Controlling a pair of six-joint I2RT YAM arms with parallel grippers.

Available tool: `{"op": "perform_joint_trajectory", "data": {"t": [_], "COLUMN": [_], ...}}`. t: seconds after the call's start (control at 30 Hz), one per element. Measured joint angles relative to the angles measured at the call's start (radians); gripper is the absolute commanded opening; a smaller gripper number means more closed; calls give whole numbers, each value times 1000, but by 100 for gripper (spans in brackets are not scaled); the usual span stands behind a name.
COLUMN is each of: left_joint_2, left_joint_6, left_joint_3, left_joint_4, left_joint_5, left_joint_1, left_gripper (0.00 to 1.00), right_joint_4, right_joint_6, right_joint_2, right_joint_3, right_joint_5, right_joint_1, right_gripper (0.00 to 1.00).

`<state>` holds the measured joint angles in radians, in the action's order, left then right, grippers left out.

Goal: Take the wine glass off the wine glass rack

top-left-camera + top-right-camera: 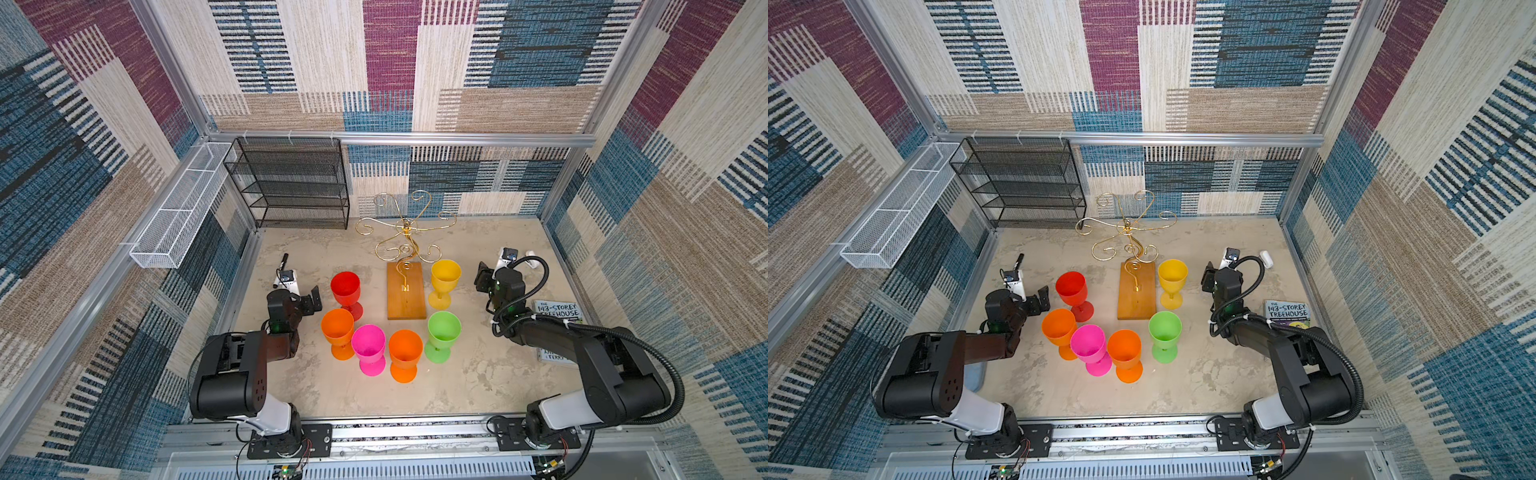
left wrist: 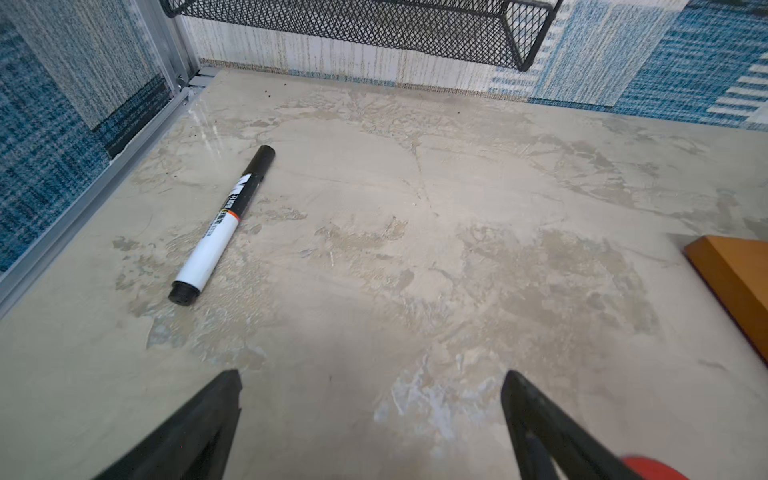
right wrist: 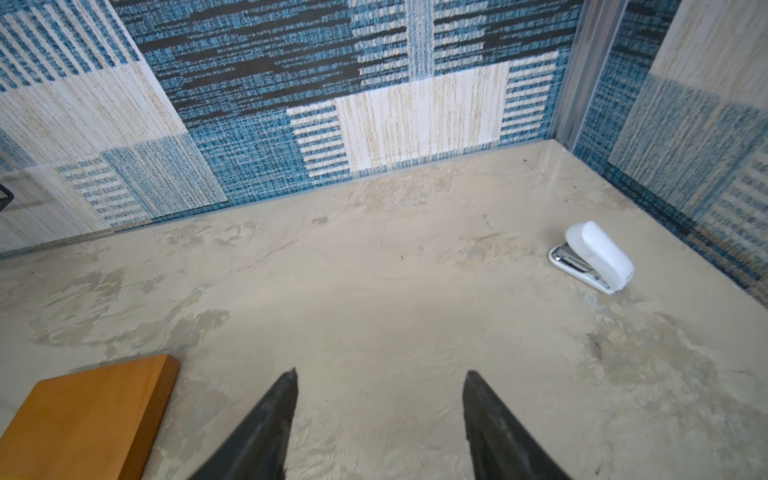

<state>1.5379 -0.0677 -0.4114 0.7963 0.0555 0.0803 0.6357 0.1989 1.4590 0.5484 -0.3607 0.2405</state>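
Observation:
The wine glass rack (image 1: 405,226) (image 1: 1128,232), a gold wire tree on a wooden base (image 1: 406,297), stands mid-table, and its curled arms carry nothing. Several plastic wine glasses stand upright on the table around the base: red (image 1: 345,286), yellow (image 1: 446,276), green (image 1: 444,330), pink (image 1: 368,343) and two orange (image 1: 337,328). My left gripper (image 1: 311,300) (image 2: 372,374) is open and empty, just left of the red glass (image 2: 652,467). To the right of the yellow glass, my right gripper (image 1: 482,280) (image 3: 381,371) is open and empty. Both wrist views catch a corner of the base (image 2: 735,282) (image 3: 83,415).
A black-and-white marker (image 2: 222,226) lies at the back left, and a white stapler (image 3: 594,257) at the back right. A book (image 1: 557,311) lies under the right arm. A black mesh shelf (image 1: 291,183) and a white wire basket (image 1: 178,208) hang on the walls.

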Motion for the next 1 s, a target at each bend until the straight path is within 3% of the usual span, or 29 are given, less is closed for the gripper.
{"op": "perform_joint_trajectory", "data": {"t": [0.57,0.9,0.97,1.0], "left_joint_2": [5,5,5,5], "left_joint_6": [11,11,12,12], "left_joint_3": [1,1,1,1], "left_joint_4": [23,23,23,23], "left_joint_5": [0,0,0,0], "left_joint_1": [0,0,0,-1], "left_gripper": [100,99,99,100], "right_joint_4": [216,399,426,435], "right_joint_6": [-216,-200,-200,-200], "right_joint_2": [-65,41,41,41], "right_joint_3": [-166,-259,-267,-270], "right_joint_5": [10,70,93,99], "right_joint_1": [-103,-190,-192,-193], "right_gripper": [63,61,62,72]}}
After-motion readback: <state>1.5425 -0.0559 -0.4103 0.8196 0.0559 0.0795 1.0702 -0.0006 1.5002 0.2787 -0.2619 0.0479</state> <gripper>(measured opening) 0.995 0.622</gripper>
